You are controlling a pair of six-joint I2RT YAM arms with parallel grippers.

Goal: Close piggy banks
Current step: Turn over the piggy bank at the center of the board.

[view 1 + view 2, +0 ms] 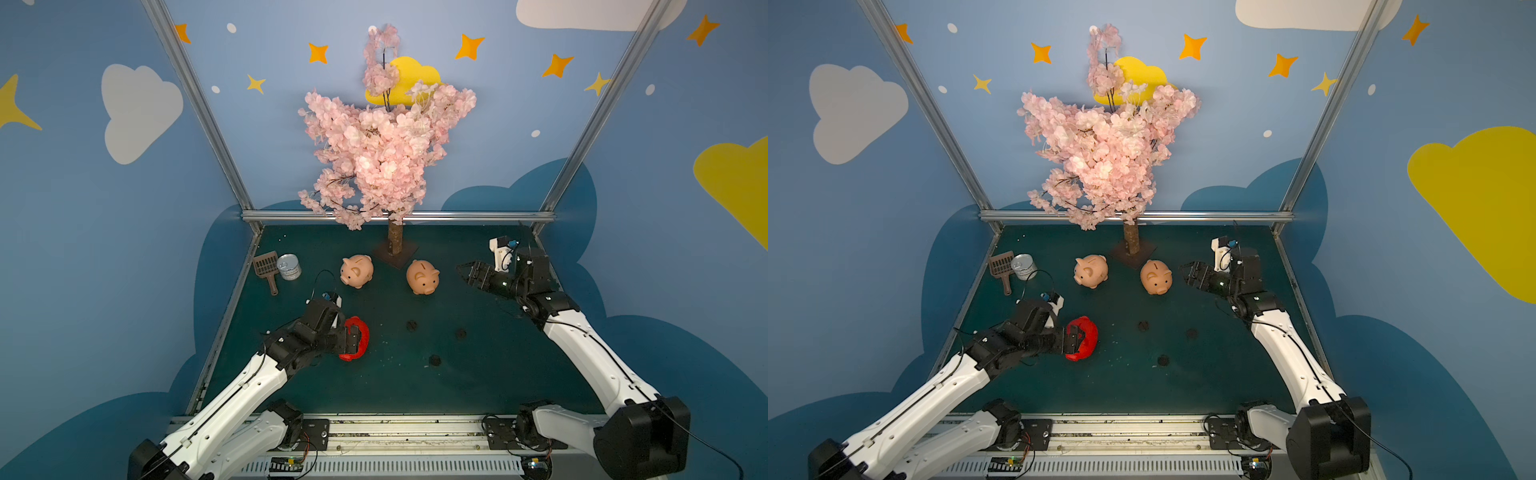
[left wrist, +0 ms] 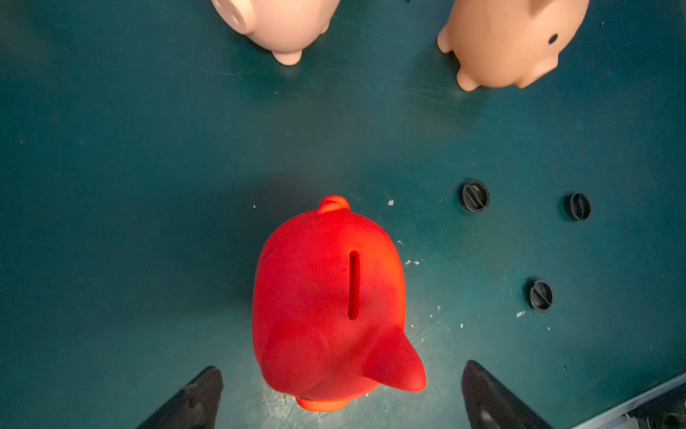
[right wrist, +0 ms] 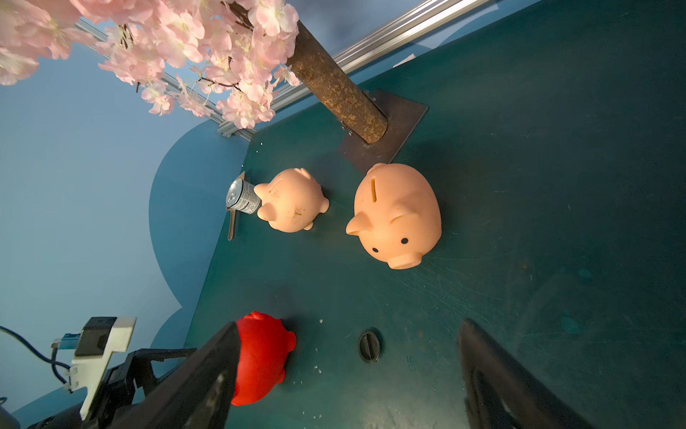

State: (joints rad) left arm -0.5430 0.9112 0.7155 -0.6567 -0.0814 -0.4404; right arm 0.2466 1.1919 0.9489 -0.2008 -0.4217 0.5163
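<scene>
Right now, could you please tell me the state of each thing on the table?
Red pig: upright, slot up, ungripped.
Left claw: open, straddling the red pig.
Right claw: open, empty.
Can: upright.
Scoop: lying flat.
Peach pig nearer the can: upright on its feet.
Peach pig nearer the right claw: upright, slot up.
Three black plugs: loose on the table.

Green table (image 1: 478, 374), three piggy banks (image 1: 356, 271) (image 1: 422, 277) (image 1: 365, 332), three black caps (image 1: 412, 325) (image 1: 460, 333) (image 1: 434, 360), can (image 1: 289, 267), scoop (image 1: 266, 265), tree (image 1: 395, 239)

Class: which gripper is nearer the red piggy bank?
Left. The left gripper is right at the red piggy bank, open; the right gripper is well away, beside a peach piggy bank.
</scene>
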